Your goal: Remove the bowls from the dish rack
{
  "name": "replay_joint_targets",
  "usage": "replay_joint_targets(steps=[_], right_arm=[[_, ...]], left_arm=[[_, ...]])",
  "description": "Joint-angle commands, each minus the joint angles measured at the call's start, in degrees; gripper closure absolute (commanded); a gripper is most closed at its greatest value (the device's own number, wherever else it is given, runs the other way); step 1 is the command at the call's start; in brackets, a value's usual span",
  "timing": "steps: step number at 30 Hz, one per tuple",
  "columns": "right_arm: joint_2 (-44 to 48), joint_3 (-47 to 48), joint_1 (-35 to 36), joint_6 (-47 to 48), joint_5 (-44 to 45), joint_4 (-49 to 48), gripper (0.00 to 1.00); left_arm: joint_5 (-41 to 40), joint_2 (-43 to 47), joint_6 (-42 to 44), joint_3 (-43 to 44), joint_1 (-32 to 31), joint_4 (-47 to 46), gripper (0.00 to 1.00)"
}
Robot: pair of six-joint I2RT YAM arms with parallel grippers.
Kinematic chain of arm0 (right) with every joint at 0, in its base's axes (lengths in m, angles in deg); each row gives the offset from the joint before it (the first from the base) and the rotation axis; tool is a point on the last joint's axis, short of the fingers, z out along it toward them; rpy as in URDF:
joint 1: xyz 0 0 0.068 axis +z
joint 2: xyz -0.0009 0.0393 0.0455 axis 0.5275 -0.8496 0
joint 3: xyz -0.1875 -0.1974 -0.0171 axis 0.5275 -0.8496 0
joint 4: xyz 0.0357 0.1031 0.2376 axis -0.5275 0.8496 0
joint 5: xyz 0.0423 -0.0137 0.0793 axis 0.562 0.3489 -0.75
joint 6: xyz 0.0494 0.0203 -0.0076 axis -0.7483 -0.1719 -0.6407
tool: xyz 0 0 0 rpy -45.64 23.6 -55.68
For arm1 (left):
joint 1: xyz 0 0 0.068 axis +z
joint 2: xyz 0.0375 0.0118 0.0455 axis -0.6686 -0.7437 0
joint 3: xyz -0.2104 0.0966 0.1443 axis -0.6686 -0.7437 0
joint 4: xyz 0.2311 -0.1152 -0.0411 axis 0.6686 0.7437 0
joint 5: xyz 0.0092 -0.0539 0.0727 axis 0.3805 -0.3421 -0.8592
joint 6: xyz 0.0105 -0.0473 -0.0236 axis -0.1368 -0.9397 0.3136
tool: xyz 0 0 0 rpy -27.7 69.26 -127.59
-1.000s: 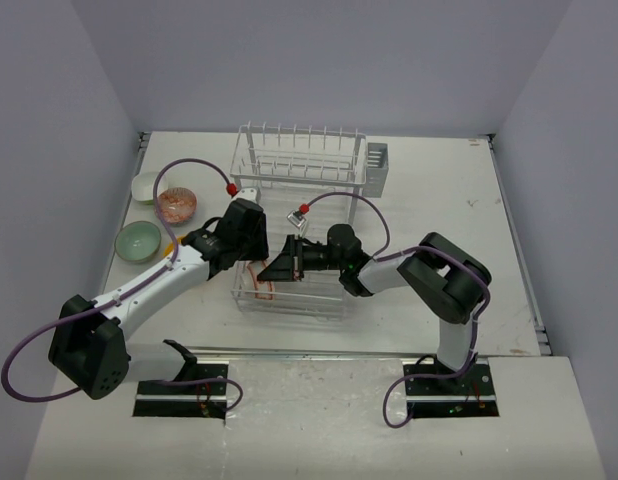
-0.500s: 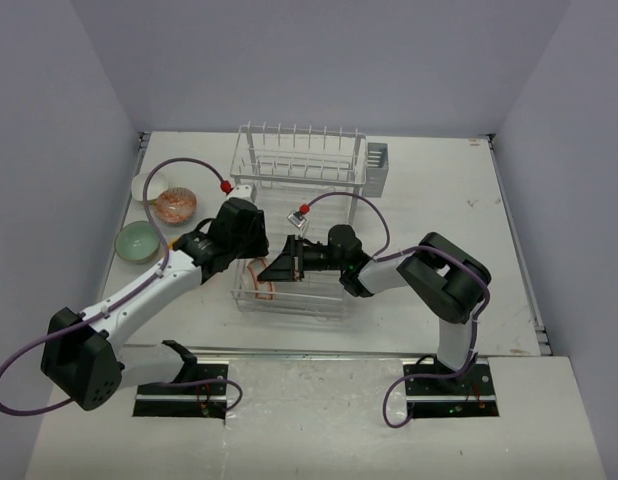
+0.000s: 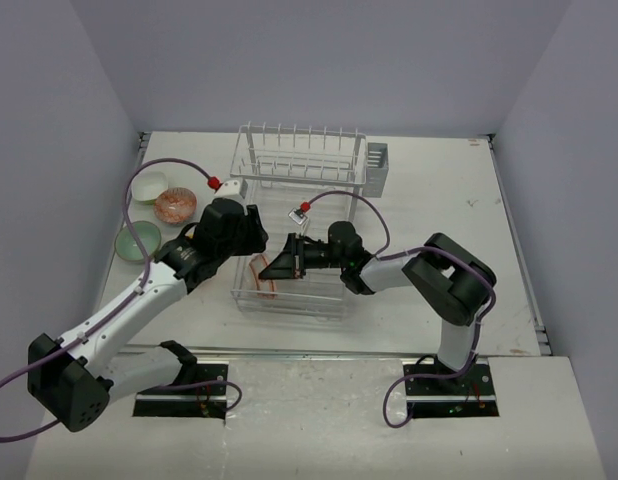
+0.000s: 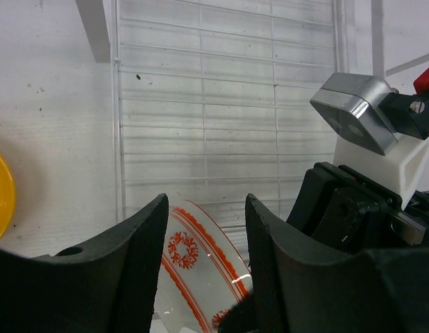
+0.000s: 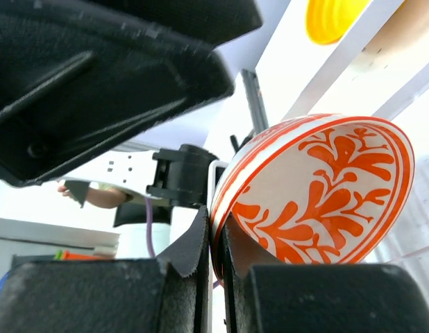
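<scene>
Edgewise in right tool [image 5: 216, 230]: patterned bowl [image 5: 318, 194]

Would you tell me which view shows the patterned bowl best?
Right wrist: the bowl fills it, rim pinched in the right hand. Left wrist shows part of its outside; top only a sliver.

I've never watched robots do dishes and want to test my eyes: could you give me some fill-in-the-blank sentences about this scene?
1. The right arm's fingers pinch the rim of a white bowl patterned in ___.
2. The left arm's fingers stand ___, that bowl showing between them.
3. In the top view, the mint green bowl sits to the ___ of the dish rack.
Missing words: orange; open; left.
</scene>
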Motion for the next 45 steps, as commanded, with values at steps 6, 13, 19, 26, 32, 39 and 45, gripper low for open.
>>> replay_joint_targets(steps=[6, 13, 19, 26, 32, 39, 45], right_arm=[[2.4, 3.62, -1.15, 14.11, 5.12, 19.33, 1.0], [5.03, 5.38, -1.06, 20.09, 7.41, 25.32, 1.0], [8.73, 4.15, -1.06, 21.59, 7.14, 26.11, 1.0], [12.77, 3.09, -0.89, 21.94, 5.56, 26.2, 1.0], [14.18, 4.76, -0.8, 22.55, 4.07, 27.24, 1.0], [19.36, 10.81, -0.62, 27.56, 5.3, 36.99, 1.0], [24.64, 19.07, -0.62, 33.45, 7.66, 48.59, 1.0]], left_arm=[[0.32, 0.49, -0.19, -1.73, -0.45, -2.09, 0.51], [0.06, -0.04, -0.1, -1.38, -0.45, -2.26, 0.5], [0.49, -1.35, -0.19, -1.47, -0.45, -2.7, 0.51], [0.76, -2.15, -0.19, -1.56, -0.45, -3.41, 0.51], [0.41, -2.15, -0.28, -2.0, -0.45, -3.5, 0.51], [-0.03, -0.83, -0.37, -2.61, -0.45, -3.58, 0.51], [-0.12, 0.93, 0.25, -1.21, -0.45, -3.5, 0.5]])
